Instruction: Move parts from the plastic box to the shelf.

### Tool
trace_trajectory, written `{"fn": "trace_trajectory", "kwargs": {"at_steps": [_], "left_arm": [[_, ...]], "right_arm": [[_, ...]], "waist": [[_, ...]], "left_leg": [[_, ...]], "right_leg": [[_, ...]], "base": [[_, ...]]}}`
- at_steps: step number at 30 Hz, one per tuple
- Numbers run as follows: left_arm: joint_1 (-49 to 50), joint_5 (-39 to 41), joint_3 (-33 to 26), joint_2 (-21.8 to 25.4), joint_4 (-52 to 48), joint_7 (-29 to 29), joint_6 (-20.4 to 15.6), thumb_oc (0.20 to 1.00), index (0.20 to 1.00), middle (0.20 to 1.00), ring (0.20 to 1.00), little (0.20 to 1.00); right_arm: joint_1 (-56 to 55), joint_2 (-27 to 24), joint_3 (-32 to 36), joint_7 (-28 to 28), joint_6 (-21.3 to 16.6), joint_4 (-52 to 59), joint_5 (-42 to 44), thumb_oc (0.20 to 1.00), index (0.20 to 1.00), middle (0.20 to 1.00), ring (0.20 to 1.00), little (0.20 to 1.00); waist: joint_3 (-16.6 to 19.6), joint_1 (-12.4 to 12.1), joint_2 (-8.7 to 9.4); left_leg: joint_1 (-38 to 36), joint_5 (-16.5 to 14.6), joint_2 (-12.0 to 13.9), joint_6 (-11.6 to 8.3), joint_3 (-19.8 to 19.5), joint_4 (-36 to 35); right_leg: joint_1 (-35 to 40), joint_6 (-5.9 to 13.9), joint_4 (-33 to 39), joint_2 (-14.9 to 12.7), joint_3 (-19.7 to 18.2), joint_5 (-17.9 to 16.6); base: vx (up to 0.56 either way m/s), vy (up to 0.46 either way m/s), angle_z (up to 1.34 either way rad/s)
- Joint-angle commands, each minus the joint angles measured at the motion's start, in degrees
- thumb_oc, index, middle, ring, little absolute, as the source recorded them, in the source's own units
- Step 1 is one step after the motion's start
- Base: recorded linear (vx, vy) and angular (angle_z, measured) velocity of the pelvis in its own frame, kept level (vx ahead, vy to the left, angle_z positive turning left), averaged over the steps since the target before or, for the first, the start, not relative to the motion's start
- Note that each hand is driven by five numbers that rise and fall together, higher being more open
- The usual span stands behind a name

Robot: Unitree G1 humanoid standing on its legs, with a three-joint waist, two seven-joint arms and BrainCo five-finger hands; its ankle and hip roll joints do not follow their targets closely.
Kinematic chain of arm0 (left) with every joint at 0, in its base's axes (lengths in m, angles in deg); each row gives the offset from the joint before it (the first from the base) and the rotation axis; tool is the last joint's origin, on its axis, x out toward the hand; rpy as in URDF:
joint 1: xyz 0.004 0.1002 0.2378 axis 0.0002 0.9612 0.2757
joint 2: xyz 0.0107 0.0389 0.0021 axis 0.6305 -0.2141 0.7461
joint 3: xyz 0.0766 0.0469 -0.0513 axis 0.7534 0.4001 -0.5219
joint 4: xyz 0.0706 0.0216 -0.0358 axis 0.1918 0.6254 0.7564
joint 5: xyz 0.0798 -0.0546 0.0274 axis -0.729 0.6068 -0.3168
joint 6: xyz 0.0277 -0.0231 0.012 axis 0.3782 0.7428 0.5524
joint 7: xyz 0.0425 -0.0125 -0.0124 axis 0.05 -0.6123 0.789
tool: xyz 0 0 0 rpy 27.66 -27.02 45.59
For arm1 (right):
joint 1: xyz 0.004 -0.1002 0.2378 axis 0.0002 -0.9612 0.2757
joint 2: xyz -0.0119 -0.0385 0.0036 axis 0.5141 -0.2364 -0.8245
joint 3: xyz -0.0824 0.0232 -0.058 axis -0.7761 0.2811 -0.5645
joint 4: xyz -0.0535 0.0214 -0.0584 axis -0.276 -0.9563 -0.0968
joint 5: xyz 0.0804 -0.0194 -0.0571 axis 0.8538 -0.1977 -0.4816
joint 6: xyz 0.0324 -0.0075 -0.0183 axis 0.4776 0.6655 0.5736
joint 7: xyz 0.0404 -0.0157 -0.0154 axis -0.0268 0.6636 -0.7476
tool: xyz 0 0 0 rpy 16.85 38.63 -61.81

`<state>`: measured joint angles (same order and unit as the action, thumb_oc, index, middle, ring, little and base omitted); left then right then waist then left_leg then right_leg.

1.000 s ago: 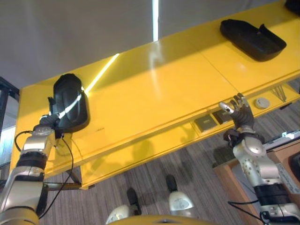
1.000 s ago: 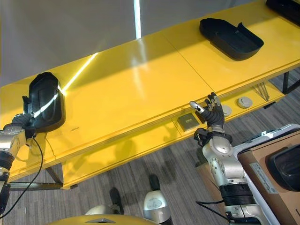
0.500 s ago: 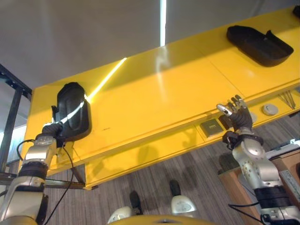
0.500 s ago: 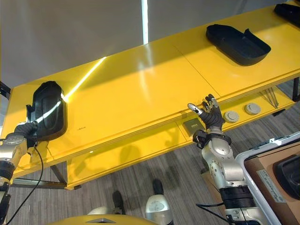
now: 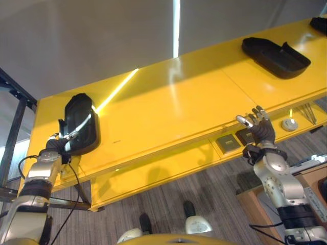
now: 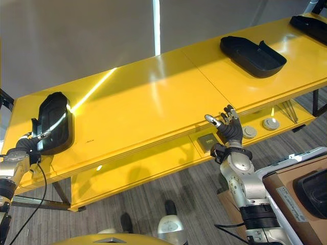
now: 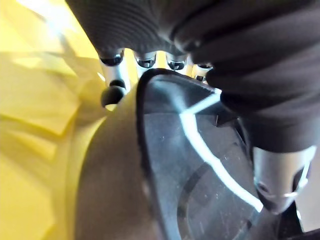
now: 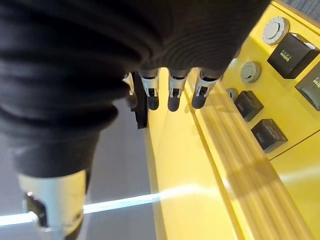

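Observation:
A black moulded part (image 5: 80,124) lies on the left end of the yellow shelf (image 5: 179,107). My left hand (image 5: 55,145) is at its near end, fingers (image 7: 116,87) spread open, letting go of the rim. My right hand (image 6: 228,130) is raised in front of the shelf's front edge, open, holding nothing; its fingers (image 8: 172,95) point across the yellow edge. Another black part (image 6: 312,186) sits in the plastic box (image 6: 286,161) at the lower right.
Two more black parts (image 6: 253,49) (image 6: 310,23) lie on the shelf's right half. Dark boxes (image 5: 228,143) and round discs lie on the lower shelf under the shelf's front edge. A dark metal frame (image 5: 13,138) stands at the left end.
The camera has shifted a little. My left hand stays at the near end of the black part. My right hand remains raised and open by the shelf's front.

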<state>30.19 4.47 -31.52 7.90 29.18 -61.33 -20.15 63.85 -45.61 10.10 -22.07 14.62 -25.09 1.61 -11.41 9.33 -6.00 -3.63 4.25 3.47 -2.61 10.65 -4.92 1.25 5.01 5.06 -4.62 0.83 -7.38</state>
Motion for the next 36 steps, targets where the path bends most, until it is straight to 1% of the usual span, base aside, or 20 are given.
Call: {"fn": "trace_trajectory", "kwargs": {"at_steps": [1, 6, 11, 16, 19, 20, 21, 22, 23, 24, 25, 26, 27, 29, 30, 31, 32, 33, 35, 36], "left_arm": [[-1.1, -0.8, -1.2, 2.0, -0.6, 1.5, -2.6, 1.000, 1.000, 1.000, 1.000, 1.000], [-0.9, -2.6, -2.7, 3.9, -4.7, 2.5, -2.9, 1.000, 1.000, 1.000, 1.000, 1.000], [0.0, -3.8, -5.0, 6.2, -10.0, 0.7, -3.1, 1.000, 1.000, 1.000, 1.000, 1.000], [1.6, -6.1, -7.8, 9.2, -17.2, -3.3, -1.3, 1.000, 1.000, 1.000, 1.000, 1.000], [2.3, -7.5, -9.1, 10.5, -19.1, -1.9, -2.2, 1.000, 1.000, 1.000, 1.000, 1.000], [2.5, -8.5, -9.9, 12.0, -19.4, 1.8, -6.5, 1.000, 1.000, 1.000, 1.000, 1.000], [2.4, -8.3, -10.9, 13.4, -19.8, 3.7, -9.5, 1.000, 1.000, 1.000, 1.000, 1.000], [2.4, -7.9, -11.3, 13.8, -19.9, 4.6, -11.0, 1.000, 1.000, 1.000, 1.000, 1.000], [2.5, -7.2, -12.5, 14.7, -21.3, 6.5, -15.4, 1.000, 1.000, 1.000, 1.000, 1.000], [2.6, -6.6, -13.4, 15.3, -23.0, 7.1, -17.8, 1.000, 1.000, 1.000, 1.000, 1.000], [3.3, -4.7, -16.3, 15.1, -30.5, 8.2, -22.5, 1.000, 1.000, 1.000, 1.000, 1.000], [3.7, -4.6, -16.7, 14.9, -31.4, 8.1, -22.4, 1.000, 1.000, 1.000, 1.000, 1.000], [3.9, -4.2, -17.1, 14.3, -33.3, 7.3, -24.2, 1.000, 1.000, 1.000, 1.000, 1.000], [5.6, -2.3, -17.4, 10.0, -43.1, 3.6, -26.7, 1.000, 1.000, 1.000, 1.000, 1.000], [5.9, -1.9, -16.8, 8.4, -45.0, 1.8, -28.9, 1.000, 1.000, 1.000, 1.000, 1.000], [6.4, -2.3, -16.0, 6.3, -47.7, -0.1, -30.0, 1.000, 1.000, 1.000, 1.000, 1.000], [6.6, -2.2, -15.2, 5.1, -49.8, -0.3, -29.7, 1.000, 1.000, 1.000, 1.000, 1.000], [7.6, 0.4, -12.4, -0.2, -55.0, -4.0, -28.9, 1.000, 1.000, 1.000, 1.000, 1.000], [7.7, 2.5, -11.3, -1.8, -56.6, -5.4, -28.0, 1.000, 1.000, 1.000, 1.000, 1.000], [7.5, 4.4, -9.2, -3.8, -58.0, -6.3, -27.2, 1.000, 1.000, 1.000, 1.000, 1.000]], "right_arm": [[0.8, 1.5, 1.1, -0.1, -2.3, 3.0, -0.2, 1.000, 1.000, 1.000, 1.000, 1.000], [0.5, 1.9, 1.6, 0.2, -2.1, 3.4, -0.6, 1.000, 1.000, 1.000, 1.000, 1.000], [0.2, 2.4, 2.1, 0.6, -2.1, 4.0, -1.1, 1.000, 1.000, 1.000, 1.000, 1.000], [0.0, 3.1, 3.2, 0.6, -2.1, 4.2, -1.7, 1.000, 1.000, 1.000, 1.000, 1.000], [-0.2, 3.5, 3.7, 0.9, -1.7, 4.6, -2.0, 1.000, 1.000, 1.000, 1.000, 1.000], [-0.3, 3.6, 3.8, 1.2, -2.1, 4.4, -1.9, 1.000, 1.000, 1.000, 1.000, 1.000], [-0.4, 3.5, 3.9, 1.6, -2.2, 4.6, -1.9, 1.000, 1.000, 1.000, 1.000, 1.000], [-0.4, 3.5, 3.9, 1.9, -2.4, 4.7, -2.1, 1.000, 1.000, 1.000, 1.000, 1.000], [-0.7, 3.6, 4.2, 2.3, -3.0, 5.1, -2.5, 1.000, 1.000, 1.000, 1.000, 1.000], [-1.0, 3.8, 4.4, 2.7, -3.4, 5.5, -3.1, 1.000, 1.000, 1.000, 1.000, 1.000], [-2.0, 5.0, 5.5, 3.7, -5.4, 6.2, -4.9, 1.000, 1.000, 1.000, 1.000, 1.000], [-2.1, 5.1, 5.6, 3.8, -5.6, 6.3, -5.2, 1.000, 1.000, 1.000, 1.000, 1.000], [-2.3, 5.4, 5.9, 4.3, -6.3, 6.4, -6.1, 1.000, 1.000, 1.000, 1.000, 1.000], [-2.5, 6.8, 7.0, 6.1, -8.3, 6.9, -9.0, 1.000, 1.000, 1.000, 1.000, 1.000], [-2.5, 7.2, 7.4, 7.1, -9.1, 7.3, -10.0, 1.000, 1.000, 1.000, 1.000, 1.000], [-2.7, 7.6, 7.8, 8.0, -9.6, 7.8, -11.3, 1.000, 1.000, 1.000, 1.000, 1.000], [-2.6, 7.7, 8.0, 8.3, -9.8, 8.2, -11.8, 1.000, 1.000, 1.000, 1.000, 1.000], [-2.9, 8.4, 9.2, 10.4, -10.6, 10.3, -14.1, 1.000, 1.000, 1.000, 1.000, 1.000], [-3.1, 8.3, 9.8, 11.4, -10.7, 11.7, -14.7, 1.000, 1.000, 1.000, 1.000, 1.000], [-3.8, 7.9, 10.8, 11.9, -9.8, 14.4, -14.5, 1.000, 1.000, 1.000, 1.000, 1.000]], "waist": [[1.3, -1.1, 2.19], [1.6, -1.7, 2.22], [2.1, -2.6, 2.25], [2.8, -3.8, 2.28], [3.3, -4.2, 2.43], [3.7, -4.4, 2.56], [3.9, -4.5, 2.66], [4.0, -4.6, 2.71], [4.2, -4.7, 2.82], [4.3, -4.8, 2.94], [4.8, -5.1, 3.39], [4.8, -5.1, 3.43], [5.0, -5.2, 3.58], [5.6, -5.5, 4.27], [5.8, -5.5, 4.51], [6.0, -5.6, 4.72], [6.1, -5.5, 4.92], [6.4, -5.2, 5.62], [6.6, -5.0, 5.76], [6.9, -4.2, 6.07]], "left_leg": [[0.2, -0.5, 1.4, 0.13, -0.2, 1.4], [-0.1, -0.5, 1.4, 0.14, -0.5, 1.2], [-0.4, -0.5, 1.4, 0.14, -1.0, 0.9], [-0.6, -0.6, 1.4, 0.16, -1.5, 0.6], [-0.8, -0.7, 1.4, 0.17, -1.7, 0.4], [-1.0, -0.9, 1.4, 0.12, -1.8, 0.4], [-1.0, -0.9, 1.5, 0.10, -1.9, 0.3], [-1.1, -0.9, 1.5, 0.09, -1.9, 0.3], [-1.1, -0.9, 1.6, 0.07, -1.9, 0.3], [-1.2, -1.0, 1.6, 0.08, -1.9, 0.2], [-1.3, -1.2, 1.8, 0.07, -1.8, 0.2], [-1.3, -1.3, 1.8, 0.05, -1.8, 0.2], [-1.4, -1.3, 1.8, 0.02, -1.9, 0.1], [-1.6, -1.6, 1.9, -0.07, -1.9, 0.1], [-1.7, -1.6, 2.0, -0.10, -1.9, 0.1], [-1.8, -1.7, 2.1, -0.17, -1.9, 0.1], [-1.9, -1.8, 2.2, -0.17, -1.8, 0.1], [-2.3, -1.8, 2.5, -0.28, -1.7, 0.1], [-2.6, -1.9, 2.7, -0.34, -1.5, 0.1], [-2.8, -1.9, 3.0, -0.48, -1.4, 0.1]], "right_leg": [[-0.5, 1.90, -0.7, -2.8, 0.1, 1.6], [0.0, 1.91, -0.5, -2.9, 0.7, 1.6], [0.4, 1.89, -0.3, -2.9, 1.3, 1.8], [1.1, 1.92, -0.1, -3.0, 2.2, 2.1], [1.4, 1.91, -0.1, -3.0, 2.4, 2.3], [1.5, 1.95, -0.1, -2.9, 2.5, 2.4], [1.6, 1.95, -0.1, -2.9, 2.6, 2.5], [1.6, 1.95, -0.1, -2.9, 2.6, 2.5], [1.7, 1.97, -0.1, -2.9, 2.7, 2.5], [1.7, 1.95, -0.1, -2.9, 2.7, 2.5], [1.9, 2.00, -0.1, -2.9, 3.0, 2.7], [2.0, 2.02, -0.1, -2.9, 3.0, 2.8], [2.0, 2.06, -0.1, -2.9, 3.1, 2.8], [2.3, 2.09, -0.1, -2.8, 3.5, 3.0], [2.4, 2.10, -0.1, -2.7, 3.5, 3.1], [2.6, 2.13, -0.1, -2.7, 3.6, 3.1], [2.7, 2.11, -0.1, -2.6, 3.6, 3.1], [3.1, 2.06, -0.1, -2.2, 3.3, 3.0], [3.2, 2.01, -0.1, -1.9, 2.9, 2.9], [3.2, 1.89, -0.1, -1.3, 1.8, 2.8]], "base": [[0.00, 0.000, 0.00], [0.01, 0.000, 0.02], [0.01, 0.001, 0.10], [0.00, -0.003, 0.05], [0.00, -0.008, 0.10], [0.00, -0.015, 0.12], [0.00, -0.016, 0.10], [0.00, 0.000, 0.00], [0.00, 0.000, 0.00], [-0.04, -0.032, 0.03], [-0.03, -0.030, 0.04], [-0.03, -0.035, 0.05], [-0.03, -0.040, 0.05], [-0.04, -0.061, 0.03], [-0.03, -0.060, 0.01], [-0.02, -0.055, 0.01], [-0.03, -0.108, 0.00], [-0.03, -0.095, -0.01], [-0.03, -0.102, -0.05], [-0.03, -0.111, -0.06]]}}
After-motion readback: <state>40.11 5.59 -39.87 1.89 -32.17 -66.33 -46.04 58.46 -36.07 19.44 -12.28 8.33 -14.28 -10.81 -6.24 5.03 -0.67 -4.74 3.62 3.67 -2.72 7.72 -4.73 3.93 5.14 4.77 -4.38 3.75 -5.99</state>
